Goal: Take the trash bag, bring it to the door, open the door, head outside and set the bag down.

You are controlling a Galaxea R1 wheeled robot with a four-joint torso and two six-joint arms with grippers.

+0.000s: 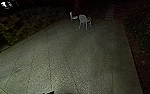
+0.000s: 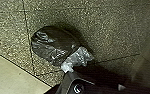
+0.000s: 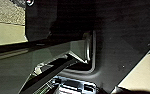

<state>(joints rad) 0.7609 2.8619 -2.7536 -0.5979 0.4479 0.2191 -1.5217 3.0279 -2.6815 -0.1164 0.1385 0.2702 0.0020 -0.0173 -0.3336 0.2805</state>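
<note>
From my place at the controls, I saw the robot outside on the paving (image 1: 66, 57) in the dark. The trash bag (image 2: 53, 46) was in the left wrist view, over the rough paving and near its edge, where a smooth pale strip (image 2: 11, 72) began. The bag was dark, round and shiny, and its gathered end (image 2: 77, 57) was pale and crumpled. This pale end reached to the dark plate of the robot (image 2: 88, 87). Whether the bag was resting on the paving or hanging above it, I could not tell.

For the left gripper, I could not tell if it was released, clenched or grasping the bag. For the right gripper also, I could not tell its state. In the right wrist view I saw more of the robot's dark body, and beyond it a piece of the same rough paving next to a smooth pale surface (image 3: 6, 33).

Ahead, toward the far edge of the paving, one white chair (image 1: 84, 19) stood upright, and a second pale chair (image 1: 73, 17) was near it, more to the left. Along the left edge of the paving there were leafy bushes (image 1: 11, 28), and past the right edge there was dark growth (image 1: 144, 27). Thin straight joints crossed the paving.
</note>
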